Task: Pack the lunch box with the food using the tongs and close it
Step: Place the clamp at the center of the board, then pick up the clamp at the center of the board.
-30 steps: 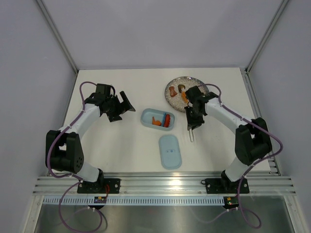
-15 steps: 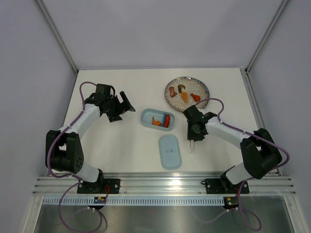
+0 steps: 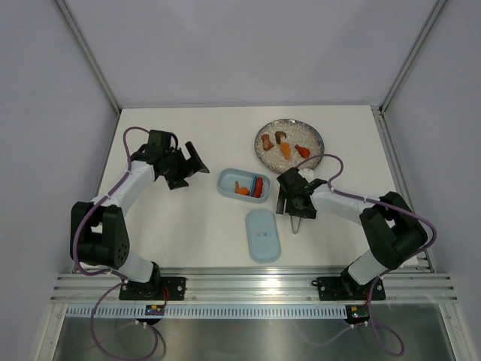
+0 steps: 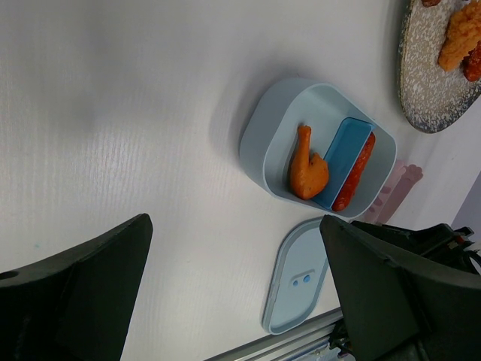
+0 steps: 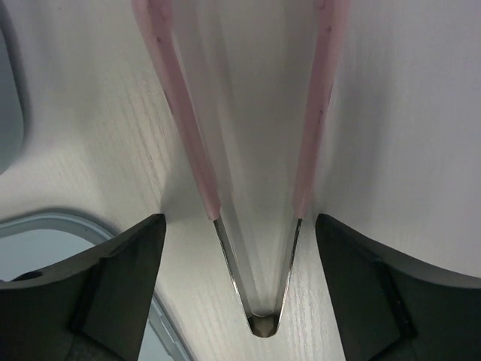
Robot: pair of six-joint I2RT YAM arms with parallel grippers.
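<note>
While the right pincer (image 5: 239,218) stands low over the tabletop (image 3: 173,226), its two black fingers (image 5: 113,286) are spread apart, one on each side of the tongs (image 5: 252,173). The tongs are pale pink with a metal bend at the narrow end, and their two arms also stand open, widening toward the top of the wrist view. On the left side a bit of tabletop shows between the finger and the pink arm. On the right side the finger comes very near the arm, and I cannot tell if they touch. From above, the narrow end of the tongs comes out under this pincer, just to the right of the lid (image 3: 263,234).

The lid lies flat on the tabletop, apart from the lunch box (image 3: 243,184) and nearer to the arm bases. The lunch box stands open between the two arms. Inside it are an orange piece (image 4: 307,167) shaped like a small drumstick, a long red piece (image 4: 355,171), and between them a blue divider (image 4: 343,158). Beyond the box, toward the far right, is the round grey plate (image 3: 312,135). Four more pieces of food (image 3: 285,150) lie on it: two brown, one orange, one reddish.

The left pincer (image 4: 234,226) hangs to the left of the lunch box, well apart from it, its fingers wide apart with nothing between them.
</note>
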